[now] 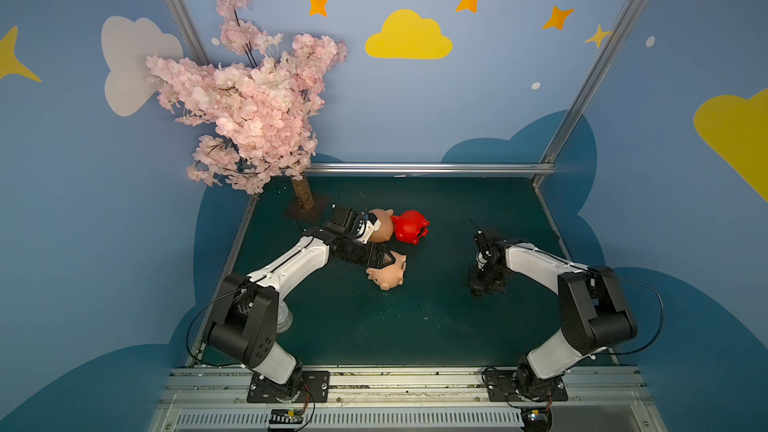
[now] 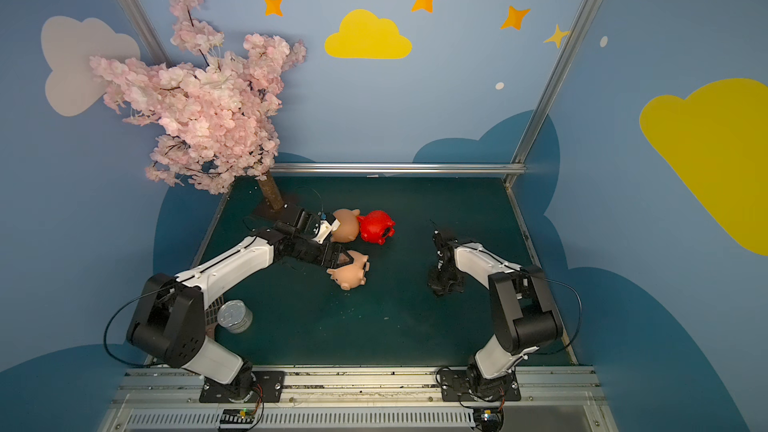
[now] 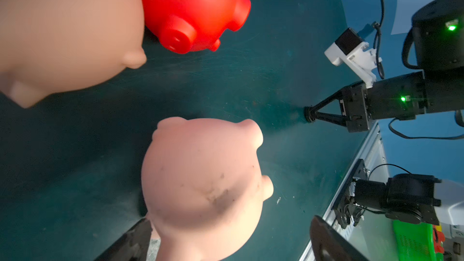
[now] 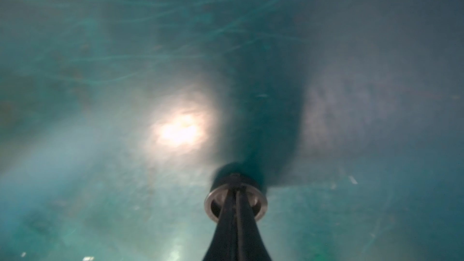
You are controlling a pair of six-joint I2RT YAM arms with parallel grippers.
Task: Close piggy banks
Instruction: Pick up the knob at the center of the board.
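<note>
Peach-pink plastic sits between the wide-spread jaws of the left gripper (image 3: 228, 224): the near piggy bank (image 1: 388, 275) lies on the green mat (image 1: 415, 326), with one finger (image 3: 133, 239) against it and the other clear of it. Farther back, a second peach-pink piggy bank (image 1: 380, 227) rests against the glossy red piggy bank (image 1: 411, 226) on its right. Well apart to the right, the right gripper (image 4: 236, 197) points down at the mat, clenched on a small dark round plug (image 3: 309, 114).

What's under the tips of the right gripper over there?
A small round plug, pinched in the shut right gripper, close over the green table. The fingers cover its middle, and whether it touches the table cannot be seen.
</note>
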